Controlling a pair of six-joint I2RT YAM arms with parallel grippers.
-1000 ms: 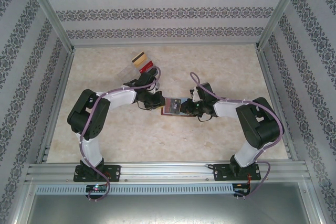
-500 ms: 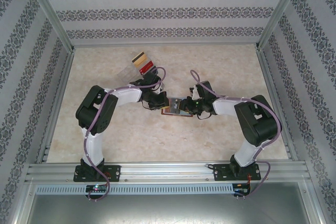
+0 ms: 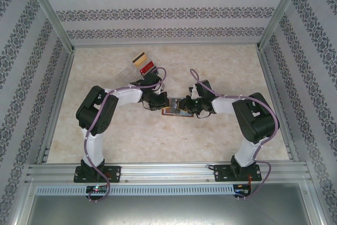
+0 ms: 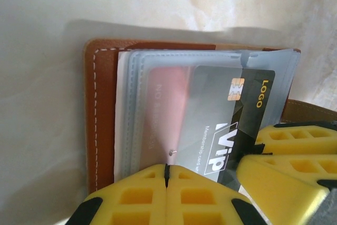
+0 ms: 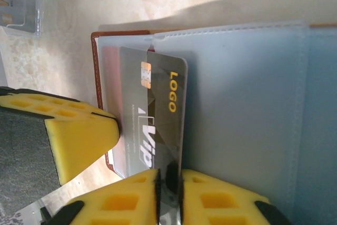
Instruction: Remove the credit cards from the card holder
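The brown leather card holder (image 3: 171, 110) lies open mid-table, its clear plastic sleeves (image 4: 158, 77) spread out. A black VIP card (image 4: 231, 125) sticks partway out of one sleeve. My left gripper (image 4: 167, 175) is shut on the near edge of the sleeves, jaws pressed together. My right gripper (image 5: 169, 183) is closing on the end of the black VIP card (image 5: 158, 109), whose edge shows between the jaws. In the top view the left gripper (image 3: 161, 104) and right gripper (image 3: 185, 105) meet over the holder. A pinkish card (image 4: 163, 104) sits in a sleeve behind the black one.
A gold card and a red card (image 3: 142, 62) lie on the table behind the left arm, beside a clear sleeve. Patterned walls (image 3: 168, 14) and metal rails (image 3: 58, 104) enclose the beige tabletop (image 3: 226, 67).
The left arm has edged in to the right and its gripper has closed on the holder's sleeves. The right gripper has edged left onto the black card.
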